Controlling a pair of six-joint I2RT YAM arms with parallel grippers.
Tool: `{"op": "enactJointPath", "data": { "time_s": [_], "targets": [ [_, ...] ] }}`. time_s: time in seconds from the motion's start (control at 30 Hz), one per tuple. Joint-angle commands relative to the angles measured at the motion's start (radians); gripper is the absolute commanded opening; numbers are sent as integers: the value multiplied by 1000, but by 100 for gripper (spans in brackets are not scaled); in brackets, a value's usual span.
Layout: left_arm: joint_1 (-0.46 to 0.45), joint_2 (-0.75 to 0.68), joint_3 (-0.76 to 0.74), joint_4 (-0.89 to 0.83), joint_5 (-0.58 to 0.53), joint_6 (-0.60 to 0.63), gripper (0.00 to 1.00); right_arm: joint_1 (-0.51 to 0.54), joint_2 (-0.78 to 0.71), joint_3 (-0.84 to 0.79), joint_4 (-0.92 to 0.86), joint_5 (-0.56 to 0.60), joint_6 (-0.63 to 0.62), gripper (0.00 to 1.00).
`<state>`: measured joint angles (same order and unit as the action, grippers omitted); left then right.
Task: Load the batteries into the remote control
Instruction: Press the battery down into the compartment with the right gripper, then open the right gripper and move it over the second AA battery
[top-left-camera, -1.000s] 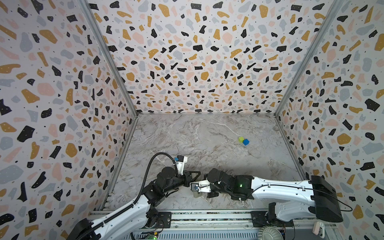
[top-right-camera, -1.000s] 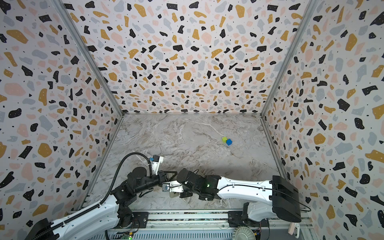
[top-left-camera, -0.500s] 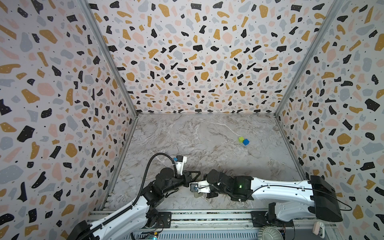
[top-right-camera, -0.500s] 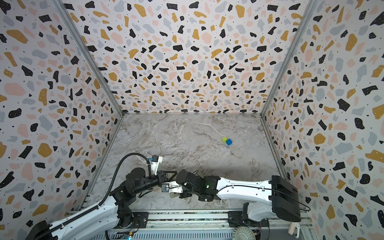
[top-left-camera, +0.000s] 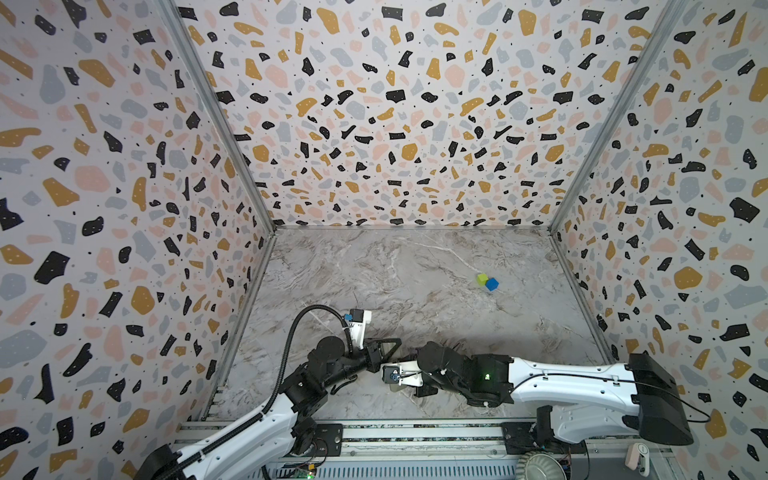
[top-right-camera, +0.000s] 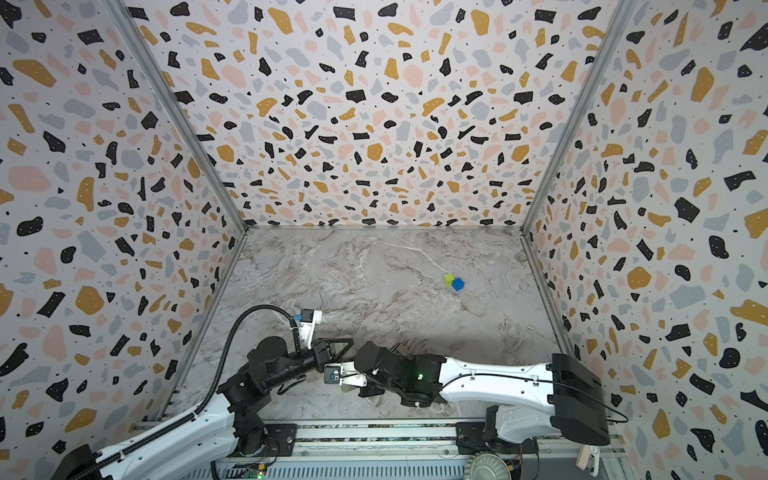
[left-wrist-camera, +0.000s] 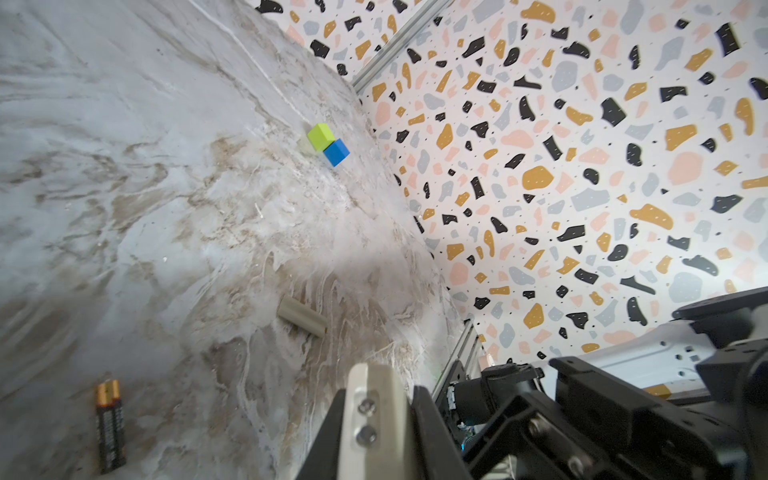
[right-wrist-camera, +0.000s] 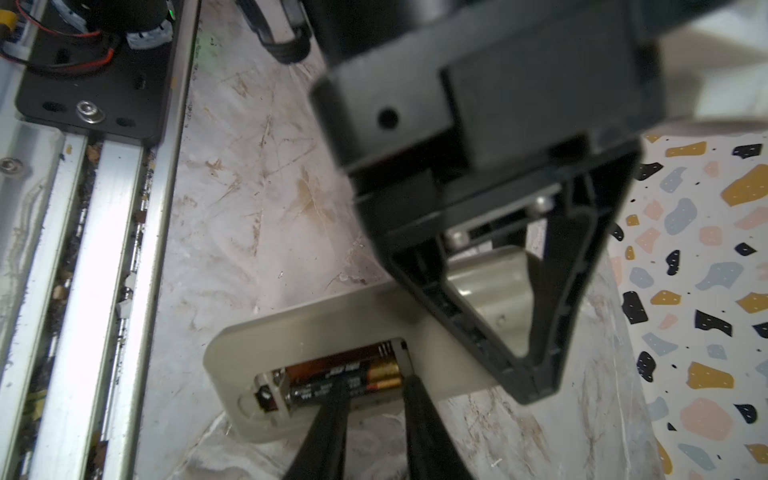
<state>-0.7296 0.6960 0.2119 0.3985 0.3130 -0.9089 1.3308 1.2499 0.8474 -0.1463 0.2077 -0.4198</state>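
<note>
The slim white remote control (right-wrist-camera: 316, 328) is held back-up above the marbled surface (left-wrist-camera: 166, 208), left tool (right-wrist-camera: 523, 365) clamped on one end, right tool (right-wrist-camera: 375, 384) released, jaws parted over the dark copper-ended battery (right-wrist-camera: 332, 376) in its bay, so we reckon pinching the loose second battery (left-wrist-camera: 110, 424) comes next.

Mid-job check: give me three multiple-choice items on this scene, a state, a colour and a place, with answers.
1. The remote control's battery bay is: A covered; B open, empty; C open, battery inside.
2. The cube touching the green cube is: A red; B blue; C white.
3. The loose battery lies: A on the marble tabletop; B on the green cube; C in the remote control.
Answers: 1 C, seen uncovered and loaded in the right wrist view; 2 B, the blue cube shows in both top views; 3 A, flat on the marble in the left wrist view.
</note>
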Motion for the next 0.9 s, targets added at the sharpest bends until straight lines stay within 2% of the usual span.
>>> {"op": "enactJointPath", "data": {
  "time_s": [0.0,0.1,0.2,0.27,0.37,0.5,0.63,0.87],
  "targets": [
    [3,-21,11,70,-45,-3,0,-4,-127,-23,-18,24,85,39],
    [19,-20,10,27,-85,3,0,-15,-204,-43,-8,24,139,47],
    [56,-9,21,-40,-109,18,0,-58,-241,-64,-1,7,195,51],
    [90,-11,34,-91,-120,43,0,-94,-237,-76,1,-13,222,52],
    [166,-14,84,-257,-160,125,0,-125,-171,-84,8,-29,240,54],
    [302,-2,127,-361,-125,185,0,-124,-36,-72,38,-44,173,58],
    [371,-15,119,-366,-105,191,0,-142,66,-45,84,-72,65,62],
    [449,-39,93,-358,-104,198,0,-254,181,25,112,-351,-128,62]
  ]
}}
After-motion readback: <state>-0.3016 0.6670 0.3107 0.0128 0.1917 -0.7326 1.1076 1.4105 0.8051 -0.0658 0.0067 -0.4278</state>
